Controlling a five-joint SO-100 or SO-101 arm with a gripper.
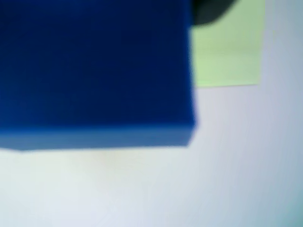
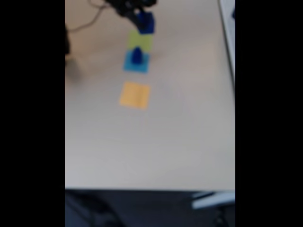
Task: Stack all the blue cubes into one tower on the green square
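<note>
A large blue cube (image 1: 94, 71) sits very close to the lens in the wrist view, covering its upper left. Part of the green square (image 1: 227, 52) shows past the cube's right edge. In the fixed view my gripper (image 2: 141, 16) is at the top of the table, shut on this large blue cube (image 2: 145, 23), which hangs over the far edge of the green square (image 2: 140, 41). A smaller blue cube (image 2: 137, 55), possibly more than one stacked, stands on the light-blue square (image 2: 136, 64) just in front of the green one.
An orange square (image 2: 135, 94) lies nearer the camera, in line with the other two patches. A cable (image 2: 90, 19) runs across the table's top left. A dark blurred shape (image 1: 210, 12) is at the top of the wrist view.
</note>
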